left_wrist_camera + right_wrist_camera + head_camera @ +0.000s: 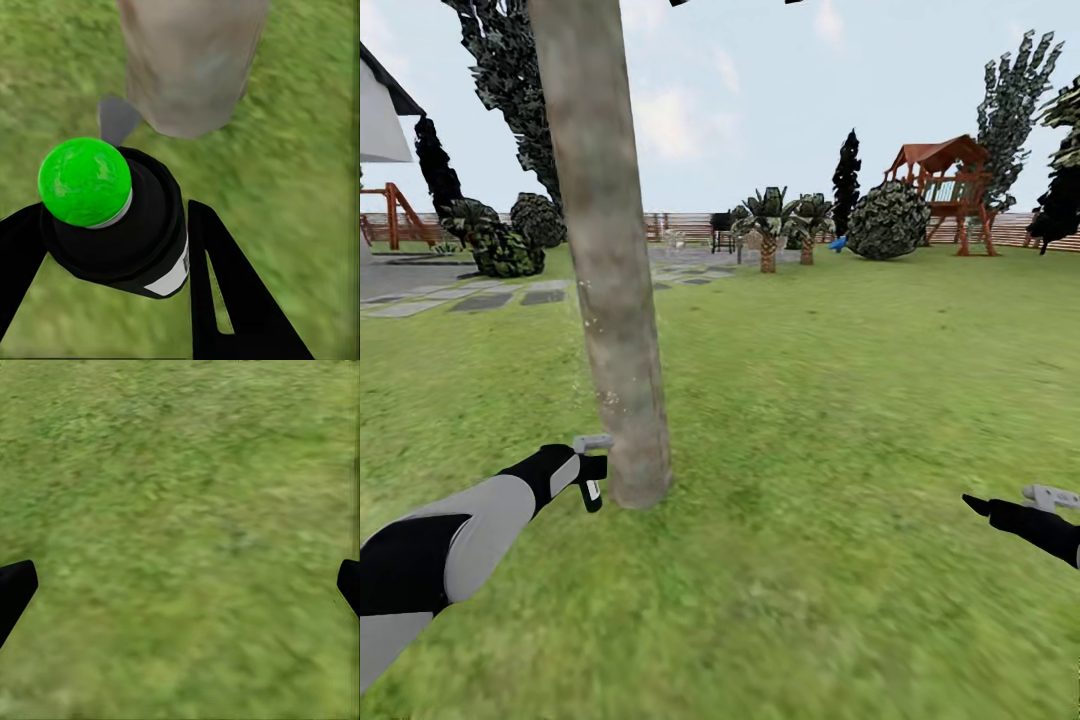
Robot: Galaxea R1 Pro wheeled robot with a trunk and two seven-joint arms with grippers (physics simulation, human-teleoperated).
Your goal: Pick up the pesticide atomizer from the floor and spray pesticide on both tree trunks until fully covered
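Gripped between the left gripper (112,277) fingers, the pesticide atomizer (112,217) pointed at the tree trunk (610,300); right gripper (180,592) fingers spread wide over grass.

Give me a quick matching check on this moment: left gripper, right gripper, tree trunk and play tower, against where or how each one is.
Things:
1. left gripper
2. right gripper
3. tree trunk
4. play tower

States:
A. open above bare grass
B. far off by the fence, red-roofed
C. shut on the atomizer, by the trunk's base
D. upright, just ahead of the left arm

Pairs: 1-C, 2-A, 3-D, 4-B
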